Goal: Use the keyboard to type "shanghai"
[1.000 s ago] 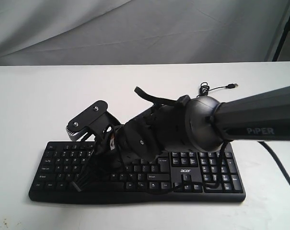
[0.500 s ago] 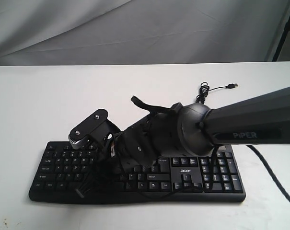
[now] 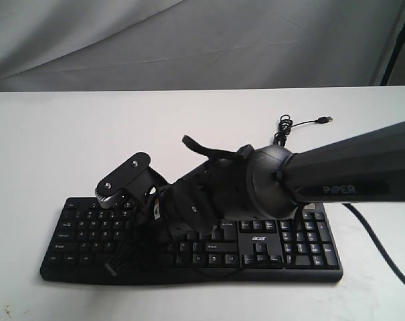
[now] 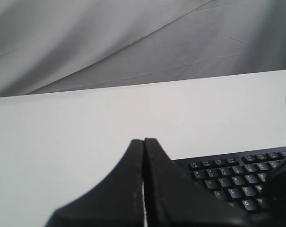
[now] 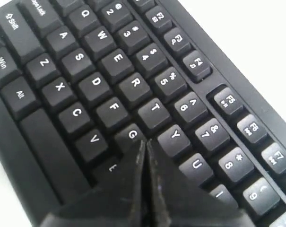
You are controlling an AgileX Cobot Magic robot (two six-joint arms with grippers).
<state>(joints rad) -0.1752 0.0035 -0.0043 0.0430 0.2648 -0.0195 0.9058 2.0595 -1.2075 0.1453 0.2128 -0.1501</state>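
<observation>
The black keyboard [image 3: 289, 242] lies across the front of the white table, its thin cable [image 3: 290, 124] curled behind it. My right gripper [image 3: 160, 225] reaches across from the right over the letter keys. In the right wrist view the gripper [image 5: 143, 141] is shut and empty. Its joined tip points down at the keyboard [image 5: 95, 85] between G [image 5: 132, 135] and Y [image 5: 175, 135], hiding the key beneath, and whether it touches is unclear. My left gripper [image 4: 143, 140] is shut with nothing in it, held off the keyboard [image 4: 232, 182] near its Esc corner. The exterior view does not show it.
White tabletop [image 3: 68, 134] extends behind and to the left of the keyboard. A grey cloth backdrop [image 3: 189, 40] hangs behind. A black pole [image 3: 397, 40] stands at the back right. The right arm's cable [image 3: 383, 247] trails off the right side.
The right arm dropped slightly. The keyboard has not moved.
</observation>
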